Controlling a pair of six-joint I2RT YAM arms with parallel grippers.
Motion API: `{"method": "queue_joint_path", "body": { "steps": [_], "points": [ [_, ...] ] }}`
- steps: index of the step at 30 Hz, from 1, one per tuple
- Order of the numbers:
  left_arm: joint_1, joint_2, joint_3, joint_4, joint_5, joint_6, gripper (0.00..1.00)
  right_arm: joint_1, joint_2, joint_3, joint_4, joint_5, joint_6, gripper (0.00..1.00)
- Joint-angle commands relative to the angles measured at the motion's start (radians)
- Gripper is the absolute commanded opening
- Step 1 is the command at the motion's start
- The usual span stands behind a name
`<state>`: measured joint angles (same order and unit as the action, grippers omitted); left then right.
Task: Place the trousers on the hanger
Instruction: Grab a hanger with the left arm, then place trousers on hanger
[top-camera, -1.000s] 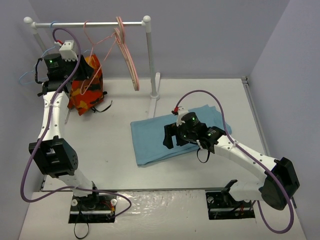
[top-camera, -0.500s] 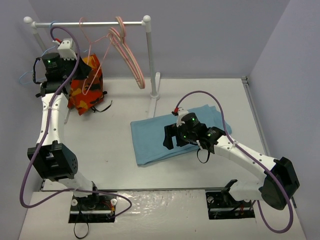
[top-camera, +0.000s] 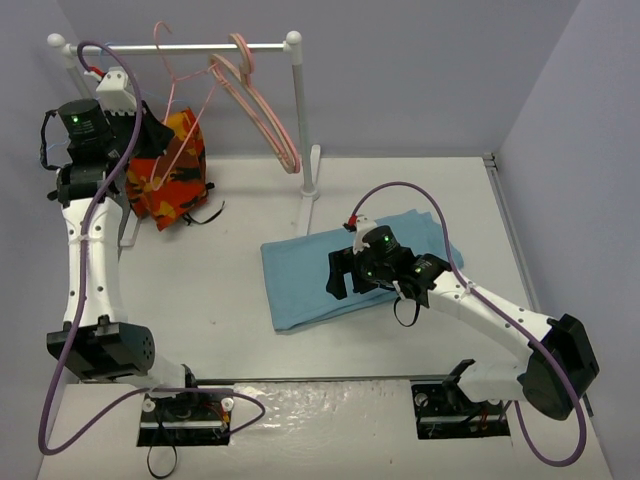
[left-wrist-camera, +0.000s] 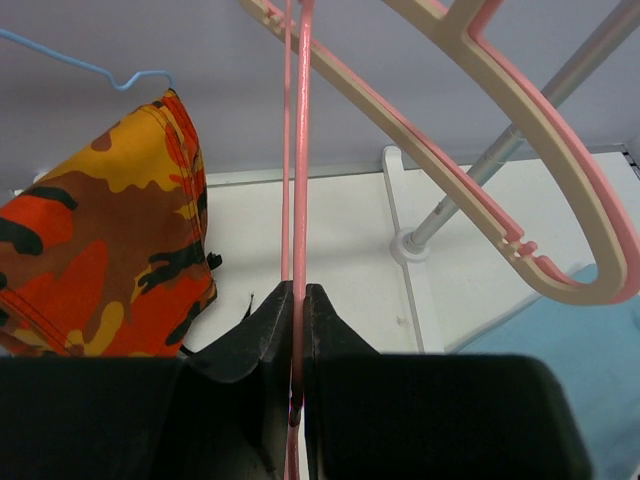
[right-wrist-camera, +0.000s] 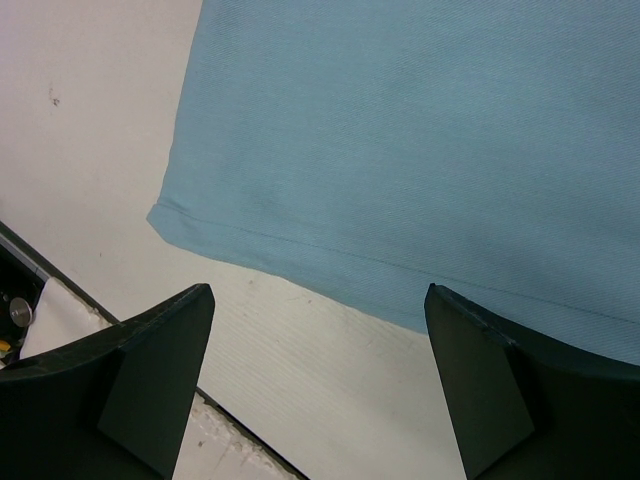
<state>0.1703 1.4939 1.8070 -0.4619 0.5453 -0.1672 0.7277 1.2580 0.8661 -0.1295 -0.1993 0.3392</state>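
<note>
The left gripper (left-wrist-camera: 297, 295) is clamped on the thin salmon-pink triangular wire hanger (left-wrist-camera: 301, 150), its two black fingers (left-wrist-camera: 265, 325) pressed flat against the wire, which runs straight up between them. In the overhead view the wire (top-camera: 172, 100) rises from that gripper to the white rail (top-camera: 200, 47) at the far left. Its small hook sits at or just above the bar, and I cannot tell whether it is touching. Beside it hang the thicker pink and beige hangers (left-wrist-camera: 480, 130), tilted out to the right, and the orange, red and yellow patterned cloth (left-wrist-camera: 100, 250) on a thin blue wire hanger (left-wrist-camera: 60, 55).

The right gripper (right-wrist-camera: 320, 380) is spread wide with nothing between its fingers; it hovers low over the near-left corner of the large light blue-teal fabric trousers (right-wrist-camera: 420, 130).

The trousers (top-camera: 300, 285) lie folded flat on the grey table (top-camera: 230, 300); their long axis runs left to right, rising slightly toward the far right. They are well apart from the held hanger, to its right and nearer the bases. The right arm is directly over them and the left arm is far off, so the coming move probably turns on bringing the hanger across to the cloth, or the cloth up to it.
</note>
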Motion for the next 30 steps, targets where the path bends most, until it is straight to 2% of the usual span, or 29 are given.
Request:
{"method": "queue_joint_path", "body": {
  "steps": [1,6,10,16,22,23,26,30],
  "points": [
    [-0.002,-0.07,0.064,-0.069,-0.037,0.022,0.0,0.003,0.016,0.031,0.052,-0.019,-0.008,0.84],
    [-0.002,-0.11,0.071,-0.154,-0.087,0.028,0.0,0.003,0.037,0.041,0.061,-0.026,-0.015,0.84],
    [-0.002,-0.173,0.019,-0.187,-0.108,0.006,0.0,0.003,0.053,0.056,0.064,-0.023,-0.02,0.84],
    [-0.031,-0.327,-0.212,-0.17,-0.159,-0.096,0.0,0.012,0.126,0.119,0.067,-0.009,-0.043,0.83],
    [-0.112,-0.534,-0.464,-0.23,-0.323,-0.123,0.0,0.065,0.28,0.222,0.087,0.058,-0.073,0.8],
    [-0.12,-0.567,-0.505,-0.231,-0.343,-0.132,0.0,0.076,0.305,0.238,0.093,0.068,-0.078,0.79],
    [-0.155,-0.628,-0.601,-0.237,-0.368,-0.153,0.0,0.083,0.378,0.261,0.134,0.121,-0.069,0.65],
    [-0.203,-0.701,-0.763,-0.134,-0.31,-0.235,0.0,0.077,0.465,0.233,0.201,0.191,-0.024,0.55]
  ]
}}
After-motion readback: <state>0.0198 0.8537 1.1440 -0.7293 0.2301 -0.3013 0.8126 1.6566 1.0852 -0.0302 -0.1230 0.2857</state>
